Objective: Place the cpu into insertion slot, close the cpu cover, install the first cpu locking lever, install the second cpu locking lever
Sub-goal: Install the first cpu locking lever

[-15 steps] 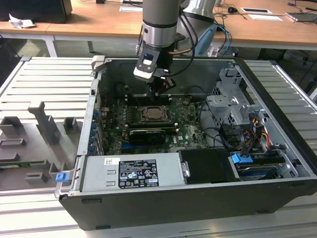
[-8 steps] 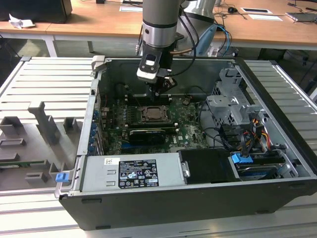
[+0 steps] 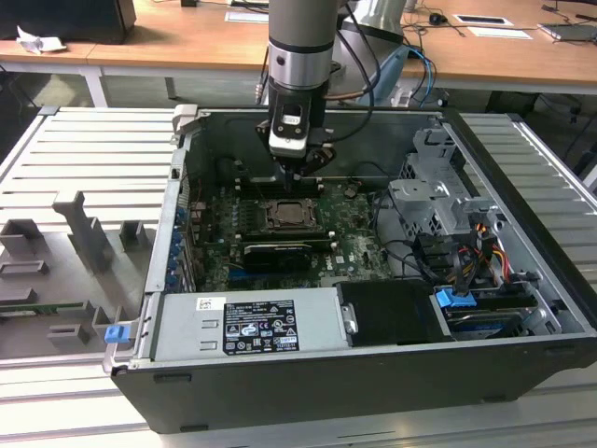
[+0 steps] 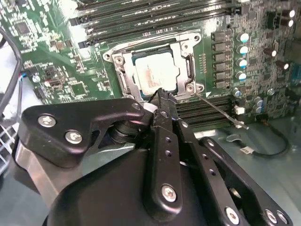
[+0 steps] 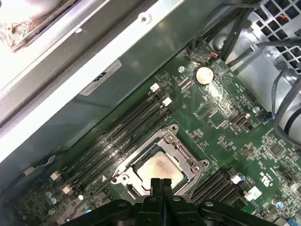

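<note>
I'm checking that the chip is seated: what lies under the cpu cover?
The cpu shows its silvery top through the window of the cpu cover. Its edges and the socket beneath are hidden by the frame, and the fingers cover one edge.

Printed matter. A black-and-white label (image 3: 247,327) lies on top of the power supply (image 3: 187,329) at the near side of the case. A pale sticker (image 5: 100,81) sits on the case wall (image 5: 141,56). White silkscreen marks the motherboard (image 5: 221,117). Only the DELL logo on the motherboard can be read.
</note>
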`<action>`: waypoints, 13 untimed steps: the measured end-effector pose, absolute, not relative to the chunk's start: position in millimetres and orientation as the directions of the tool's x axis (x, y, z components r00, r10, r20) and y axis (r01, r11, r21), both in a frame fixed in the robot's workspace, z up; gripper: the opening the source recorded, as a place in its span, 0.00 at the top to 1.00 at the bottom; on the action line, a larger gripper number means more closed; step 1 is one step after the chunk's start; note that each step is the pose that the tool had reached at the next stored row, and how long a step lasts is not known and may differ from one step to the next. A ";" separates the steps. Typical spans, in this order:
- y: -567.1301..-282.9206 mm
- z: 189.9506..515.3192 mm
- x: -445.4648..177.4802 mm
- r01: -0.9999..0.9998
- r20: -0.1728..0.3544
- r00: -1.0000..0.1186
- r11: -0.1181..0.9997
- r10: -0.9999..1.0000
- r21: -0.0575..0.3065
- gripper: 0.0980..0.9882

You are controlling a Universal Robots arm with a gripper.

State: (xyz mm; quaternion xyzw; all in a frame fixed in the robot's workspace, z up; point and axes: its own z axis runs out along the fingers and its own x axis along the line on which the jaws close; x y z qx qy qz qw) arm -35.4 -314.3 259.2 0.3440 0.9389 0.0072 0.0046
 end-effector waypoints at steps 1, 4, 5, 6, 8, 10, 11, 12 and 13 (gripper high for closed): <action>-314.3 259.2 -35.4 0.619 -0.004 -0.785 0.785 0.619 0.017 0.99; -314.3 259.1 -35.4 0.556 -0.004 -0.831 0.831 0.556 0.017 0.99; -314.3 259.1 -35.5 0.535 -0.004 -0.844 0.844 0.536 0.017 0.99; -314.3 259.1 -35.4 0.521 -0.004 -0.853 0.853 0.521 0.017 0.99; -314.3 259.1 -35.4 0.481 -0.004 -0.876 0.876 0.482 0.017 0.99; -314.3 259.1 -35.4 0.446 -0.004 -0.895 0.895 0.446 0.017 0.99; -314.3 259.1 -35.4 0.433 -0.004 -0.901 0.901 0.433 0.017 0.99; -314.3 259.1 -35.4 0.420 -0.004 -0.907 0.907 0.420 0.017 0.99; -314.3 259.1 -35.4 0.409 -0.004 -0.912 0.912 0.409 0.017 0.99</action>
